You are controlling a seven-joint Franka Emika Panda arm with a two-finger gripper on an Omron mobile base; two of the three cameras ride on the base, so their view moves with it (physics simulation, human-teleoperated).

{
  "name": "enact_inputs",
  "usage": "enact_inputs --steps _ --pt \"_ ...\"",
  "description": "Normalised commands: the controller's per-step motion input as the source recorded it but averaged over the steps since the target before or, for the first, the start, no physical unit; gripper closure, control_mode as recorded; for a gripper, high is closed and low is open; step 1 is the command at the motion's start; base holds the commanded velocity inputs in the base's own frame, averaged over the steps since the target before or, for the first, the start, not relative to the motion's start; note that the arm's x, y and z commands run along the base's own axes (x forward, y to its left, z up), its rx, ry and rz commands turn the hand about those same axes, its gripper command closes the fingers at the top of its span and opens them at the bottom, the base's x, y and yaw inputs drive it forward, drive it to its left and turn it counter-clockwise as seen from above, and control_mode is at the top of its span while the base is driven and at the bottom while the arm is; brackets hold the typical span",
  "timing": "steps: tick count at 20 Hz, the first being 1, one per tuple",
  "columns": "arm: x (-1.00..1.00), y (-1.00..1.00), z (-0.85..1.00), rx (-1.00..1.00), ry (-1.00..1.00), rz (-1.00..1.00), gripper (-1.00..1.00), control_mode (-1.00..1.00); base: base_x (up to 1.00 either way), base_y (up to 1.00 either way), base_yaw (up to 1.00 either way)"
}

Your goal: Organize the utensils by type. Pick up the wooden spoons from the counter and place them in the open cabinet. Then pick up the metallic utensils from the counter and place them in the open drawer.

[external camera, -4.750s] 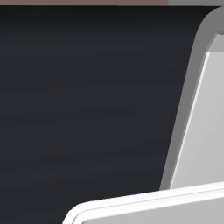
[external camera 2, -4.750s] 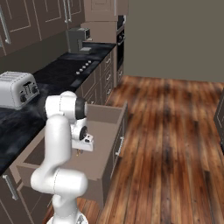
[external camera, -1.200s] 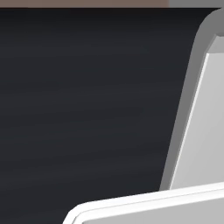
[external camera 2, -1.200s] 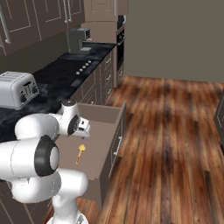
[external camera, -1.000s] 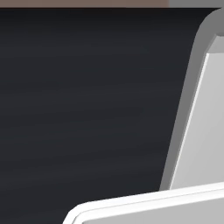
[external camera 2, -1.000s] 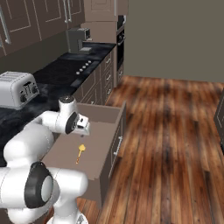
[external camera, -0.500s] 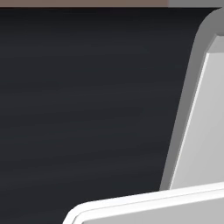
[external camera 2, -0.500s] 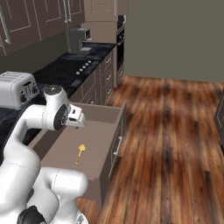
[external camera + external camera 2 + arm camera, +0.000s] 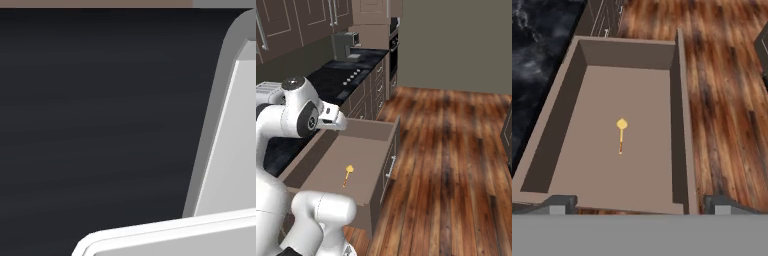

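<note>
The drawer point(image 9: 378, 130) stands pulled out below the black counter point(image 9: 276, 150). One short golden metallic utensil point(image 9: 347, 175) with a yellow round head lies flat on its plain floor. My gripper point(image 9: 336, 121) hangs open above the drawer, holding nothing. In the hand view the drawer point(image 9: 679, 100) lies below, the metallic utensil point(image 9: 621, 134) is near its middle, the counter point(image 9: 537, 55) runs along the left, and the open gripper point(image 9: 639, 205) shows one dark fingertip point(image 9: 559, 204) at each side. The wooden spoons and the open cabinet are out of view.
A cooktop point(image 9: 348, 75) and a coffee machine point(image 9: 346, 42) sit further along the counter, with a tall oven unit point(image 9: 393, 40) behind. Closed wall cabinets point(image 9: 286, 20) hang above. Wooden floor point(image 9: 456, 150) spreads to the right of the drawer.
The hand has risen out of the drawer and swung left toward the counter. The metallic utensil stays where it lay on the drawer floor.
</note>
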Motion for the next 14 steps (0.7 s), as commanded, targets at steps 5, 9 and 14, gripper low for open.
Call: enact_inputs --steps 5,9,14 --pt "-0.47 -0.17 1.0 0.0 -0.03 0.0 -1.0 -1.0 0.0 0.0 0.0" --pt "-0.52 -0.22 0.59 0.0 0.0 0.0 -1.0 -1.0 0.0 0.0 0.0" --pt "-0.41 -0.11 -0.04 0.0 -0.03 0.01 -1.0 -1.0 0.0 0.0 0.0"
